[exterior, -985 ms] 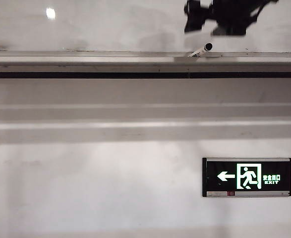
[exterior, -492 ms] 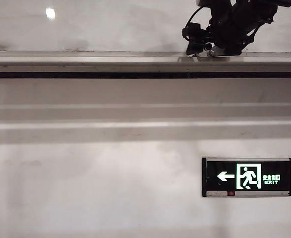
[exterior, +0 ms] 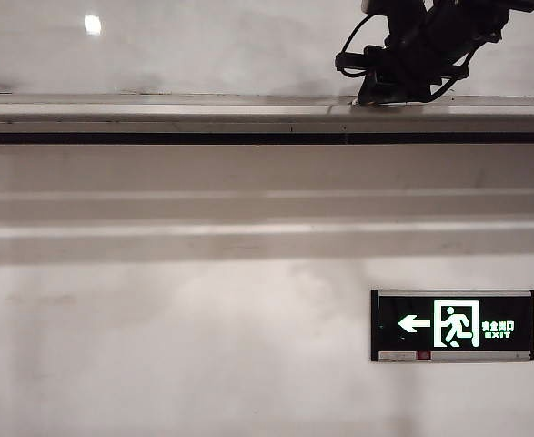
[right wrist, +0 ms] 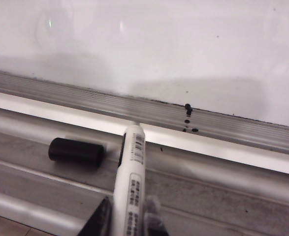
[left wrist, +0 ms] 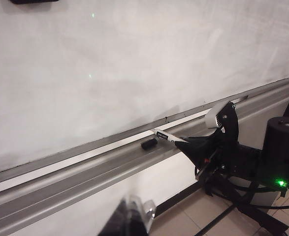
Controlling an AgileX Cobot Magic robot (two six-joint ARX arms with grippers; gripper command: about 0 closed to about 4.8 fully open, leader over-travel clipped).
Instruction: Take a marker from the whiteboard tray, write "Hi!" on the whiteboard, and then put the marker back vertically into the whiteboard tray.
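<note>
Right pincer [right wrist: 127, 223] on the marker [right wrist: 131, 179]
Your right pincer grips the marker over the whiteboard tray [right wrist: 223, 189], black cap [right wrist: 76, 150] beside it; left pincer [left wrist: 130, 216]: shut.

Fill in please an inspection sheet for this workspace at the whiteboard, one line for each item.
Surface: whiteboard faintly smudged, no writing seen; grey tray runs along its lower edge.
Job's things: marker with white barrel, uncapped, lying across the tray; its black cap lies loose on the tray beside it, apart.
Clutter: dark ink spots on the board's lower frame.
Grippers: right gripper down at the tray, jaws closed against the marker's barrel; left gripper held higher, blurred, jaws shut, holds nothing visible.
Cables: black cables loop at the right arm.
Surroundings: lit exit sign on the wall below; tiled floor.
</note>
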